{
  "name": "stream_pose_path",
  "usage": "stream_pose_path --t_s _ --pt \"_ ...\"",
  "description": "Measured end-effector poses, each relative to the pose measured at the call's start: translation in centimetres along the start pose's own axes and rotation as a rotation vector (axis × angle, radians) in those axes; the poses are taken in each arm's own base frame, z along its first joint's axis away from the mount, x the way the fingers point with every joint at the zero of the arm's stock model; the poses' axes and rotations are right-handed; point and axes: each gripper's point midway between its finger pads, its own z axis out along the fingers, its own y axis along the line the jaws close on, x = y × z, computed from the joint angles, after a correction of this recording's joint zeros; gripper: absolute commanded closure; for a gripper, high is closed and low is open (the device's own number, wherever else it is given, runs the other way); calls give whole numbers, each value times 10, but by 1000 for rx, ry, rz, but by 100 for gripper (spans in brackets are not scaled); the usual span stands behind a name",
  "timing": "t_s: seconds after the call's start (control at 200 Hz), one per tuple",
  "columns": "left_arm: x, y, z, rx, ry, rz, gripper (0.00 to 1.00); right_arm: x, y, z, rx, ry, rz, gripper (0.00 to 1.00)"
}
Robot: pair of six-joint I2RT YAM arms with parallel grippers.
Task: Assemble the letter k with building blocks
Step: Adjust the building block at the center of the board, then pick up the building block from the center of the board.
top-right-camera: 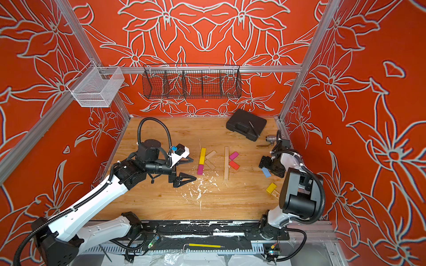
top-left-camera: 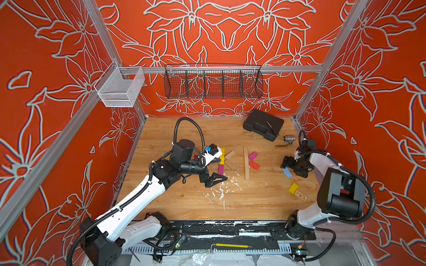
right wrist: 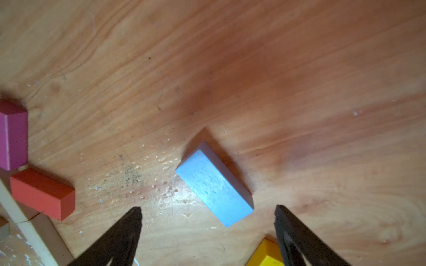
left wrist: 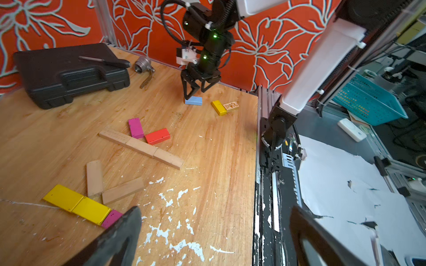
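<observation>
While my right tool [right wrist: 207,208] hangs over it, light blue block [right wrist: 214,186]: it lies flat on the surface [right wrist: 253,69] with one end between my two fingers. The fingers stand apart and clamp nothing. Whether a tip touches it I cannot tell.
Risk at the light blue block: it sits askew to my fingers, so closing could catch a corner and spin it or squirt it out.
Look of the light blue block: small, flat and rectangular, matte pale blue with a chalky, scuffed top and crisp edges. It is probably light and quick to slide.
Yellow block [left wrist: 219,107]: just beside the light blue block and touching a printed block [left wrist: 231,106]. One of my fingers is close to it and might nudge it.
Red block [left wrist: 158,135] and magenta block [left wrist: 136,127]: farther from the light blue block. They are slanted arms meeting at a plain wood stem [left wrist: 140,147]. Carrying the block low could knock them.
Yellow and magenta stem [left wrist: 91,209] with plain wood arms [left wrist: 122,190]: farther again from the light blue block.
Left tool [left wrist: 216,214]: farthest from the light blue block, fingers wide apart and empty.
</observation>
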Motion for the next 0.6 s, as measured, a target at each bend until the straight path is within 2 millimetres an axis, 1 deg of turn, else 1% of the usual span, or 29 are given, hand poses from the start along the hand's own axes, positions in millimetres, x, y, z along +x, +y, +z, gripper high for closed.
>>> stream_pose_path --t_s 0.105,0.175,0.255,0.34,0.435,0.601 --pt "5 -8 2 46 4 34 3 1 2 11 28 42 -43 18" --pt "7 -10 2 61 3 49 3 2 3 16 44 67 -64 23" --pt "6 -11 2 68 0 63 3 4 4 19 53 84 -79 32" --pt "6 -11 2 67 -1 66 3 7 2 20 61 99 -88 46" --pt "6 -10 2 61 1 63 3 9 0 19 72 108 -85 58" --pt "9 -7 4 52 11 38 3 12 -2 19 90 116 -76 69"
